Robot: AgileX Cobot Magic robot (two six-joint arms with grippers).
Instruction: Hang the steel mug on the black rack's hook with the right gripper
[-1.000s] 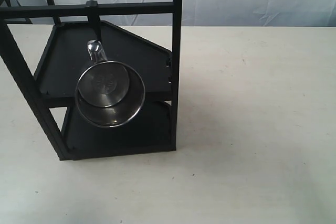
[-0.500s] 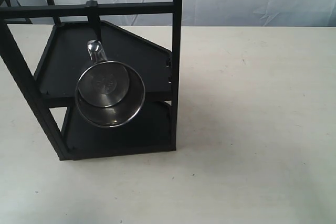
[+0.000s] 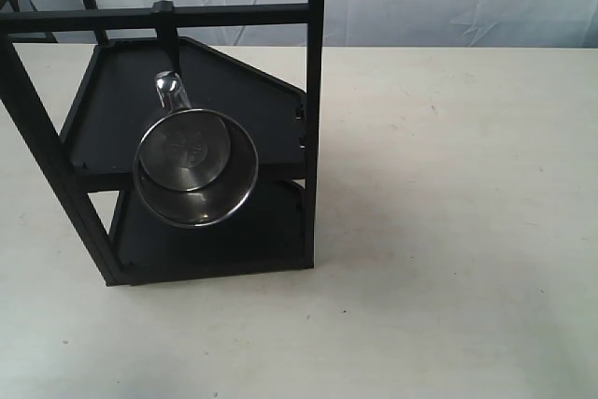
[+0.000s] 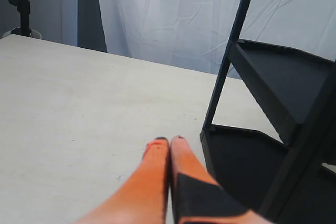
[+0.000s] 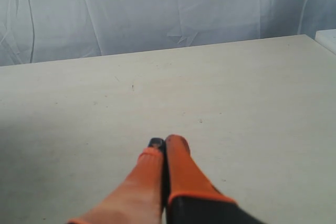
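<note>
Currently the steel mug (image 3: pixel 196 167) is hanging by its loop handle (image 3: pixel 172 91) from a hook on the black rack (image 3: pixel 314 91), its open mouth tilting toward the exterior camera and its mirror-like inside showing an embossed mark on the base. The hook is dropping from the rack's upper crossbar (image 3: pixel 159 16), and the mug is hanging in front of the upper shelf (image 3: pixel 248 95), with the lower shelf (image 3: pixel 271 226) lying beneath it. The rack is standing on the pale table (image 3: pixel 448 231), toward the left of the exterior view. No arm is appearing in that view. The right gripper (image 5: pixel 165 144) is showing in its wrist view with its orange fingers (image 5: pixel 181 174) pressing together, holding nothing, pointing over bare tabletop with white drapery (image 5: pixel 168 9) behind. The left gripper (image 4: pixel 169 141) is likewise pinching closed on nothing, its tips sitting over the table just beside the rack's lower shelf (image 4: pixel 236 156) and a slanting upright bar (image 4: pixel 231 51).
</note>
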